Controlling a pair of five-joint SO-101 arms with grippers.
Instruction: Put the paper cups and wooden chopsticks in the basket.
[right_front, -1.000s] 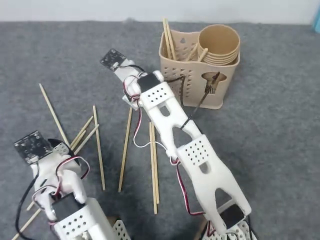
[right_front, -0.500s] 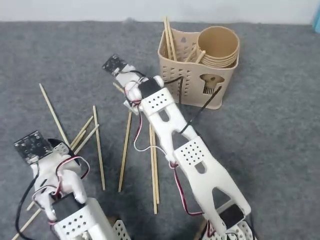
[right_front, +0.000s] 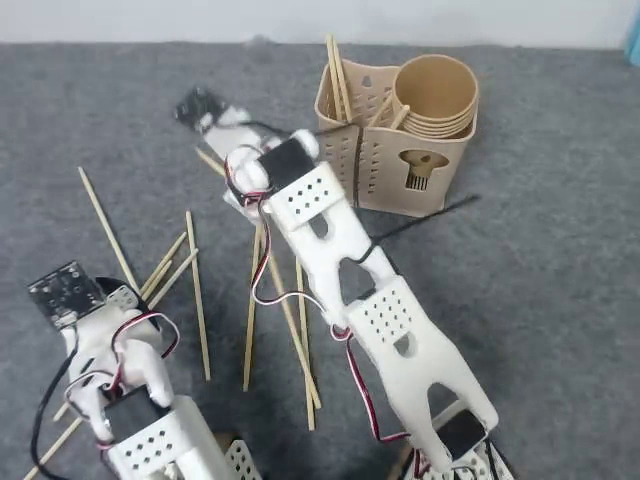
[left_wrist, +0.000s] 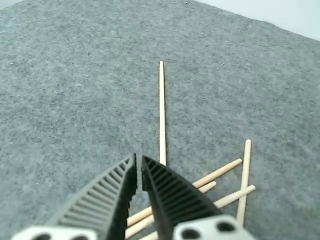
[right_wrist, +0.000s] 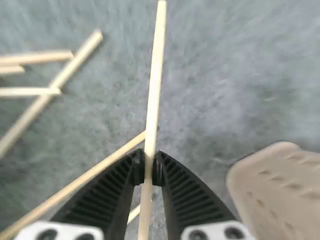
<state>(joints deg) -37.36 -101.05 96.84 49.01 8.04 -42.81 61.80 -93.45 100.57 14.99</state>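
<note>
A beige basket (right_front: 440, 190) at the back holds a stack of paper cups (right_front: 437, 90) and a few upright wooden chopsticks (right_front: 337, 70). My right arm (right_front: 300, 190) stretches to the basket's left. Its gripper (right_wrist: 148, 167) is shut on a chopstick (right_wrist: 154, 80) that runs straight out past the fingertips; in the high view this chopstick (right_front: 295, 335) sticks out toward the back left. My left gripper (left_wrist: 138, 172) is shut with nothing in it, low over the carpet at the front left. One chopstick (left_wrist: 162, 110) lies just ahead of its tips.
Several loose chopsticks (right_front: 197, 290) lie scattered on the grey carpet between the two arms, one long one (right_front: 105, 230) at far left. A corner of the basket (right_wrist: 275, 190) sits close beside the right gripper.
The right arm has swung left, away from the basket, and the chopstick under it has turned to a slant. The left arm has not moved.
</note>
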